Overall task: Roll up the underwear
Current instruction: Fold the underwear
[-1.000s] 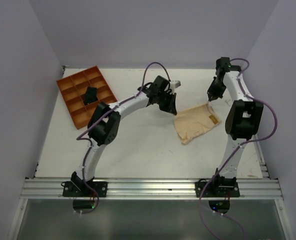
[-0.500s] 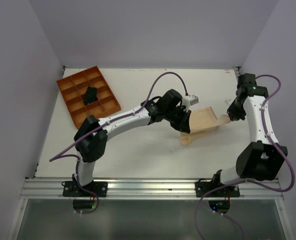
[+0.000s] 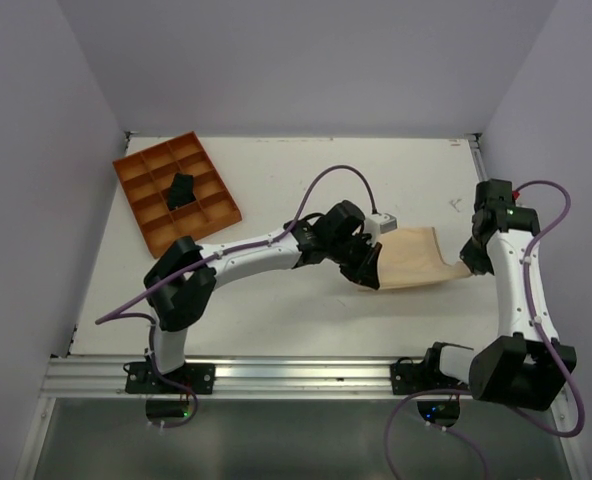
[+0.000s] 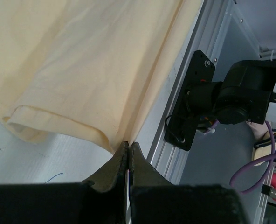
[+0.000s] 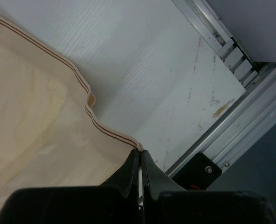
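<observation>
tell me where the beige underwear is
Top view: the pale beige fabric underwear is right of table centre, stretched between the left fingers and right fingers, both shut on it.

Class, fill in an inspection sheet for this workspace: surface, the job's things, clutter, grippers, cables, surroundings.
Surface: white table, scuff marks near its right edge.
Job's things: beige underwear, held between both grippers, not yet rolled.
Clutter: orange compartment tray at far left; small black bundle in one compartment.
Grippers: left gripper, jaws shut on a folded edge of the underwear; right gripper, jaws shut on its striped band.
Cables: purple cables loop above both arms.
Surroundings: pale walls; aluminium rail along the near edge.
</observation>
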Motion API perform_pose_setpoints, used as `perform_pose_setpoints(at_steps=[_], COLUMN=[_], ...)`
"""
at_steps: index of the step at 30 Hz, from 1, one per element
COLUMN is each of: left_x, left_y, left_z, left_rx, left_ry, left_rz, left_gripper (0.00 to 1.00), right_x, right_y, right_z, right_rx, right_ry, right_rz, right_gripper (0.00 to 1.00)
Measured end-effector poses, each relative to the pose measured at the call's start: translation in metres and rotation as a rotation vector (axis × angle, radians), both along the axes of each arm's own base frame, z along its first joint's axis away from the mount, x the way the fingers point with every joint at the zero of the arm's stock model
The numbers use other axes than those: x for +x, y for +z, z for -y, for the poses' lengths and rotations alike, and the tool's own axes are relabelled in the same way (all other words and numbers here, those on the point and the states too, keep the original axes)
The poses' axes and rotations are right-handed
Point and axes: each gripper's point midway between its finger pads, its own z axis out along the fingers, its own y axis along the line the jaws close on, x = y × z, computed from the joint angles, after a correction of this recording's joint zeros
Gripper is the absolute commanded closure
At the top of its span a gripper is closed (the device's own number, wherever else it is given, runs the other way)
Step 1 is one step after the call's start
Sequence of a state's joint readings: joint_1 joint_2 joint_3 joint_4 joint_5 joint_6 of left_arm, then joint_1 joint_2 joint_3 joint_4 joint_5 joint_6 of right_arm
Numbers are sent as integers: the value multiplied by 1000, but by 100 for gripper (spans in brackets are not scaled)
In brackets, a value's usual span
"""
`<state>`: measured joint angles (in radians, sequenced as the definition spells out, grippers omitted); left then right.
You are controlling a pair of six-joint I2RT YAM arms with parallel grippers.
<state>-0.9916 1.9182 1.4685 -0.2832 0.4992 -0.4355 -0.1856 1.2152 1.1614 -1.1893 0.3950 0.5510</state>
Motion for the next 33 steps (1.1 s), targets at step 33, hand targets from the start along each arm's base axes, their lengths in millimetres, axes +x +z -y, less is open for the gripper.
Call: perform_pose_setpoints(at_steps=[33], left_x=[25], left_y=[9], left_z=[14], left_rx=[62], left_ry=[72], left_rz=[-31], left_gripper=[100], right_x=[5], right_y=[-43], right_z=[-2], right_rx=[41], right_ry=[-44], right_rz=[-57], right_gripper=[100])
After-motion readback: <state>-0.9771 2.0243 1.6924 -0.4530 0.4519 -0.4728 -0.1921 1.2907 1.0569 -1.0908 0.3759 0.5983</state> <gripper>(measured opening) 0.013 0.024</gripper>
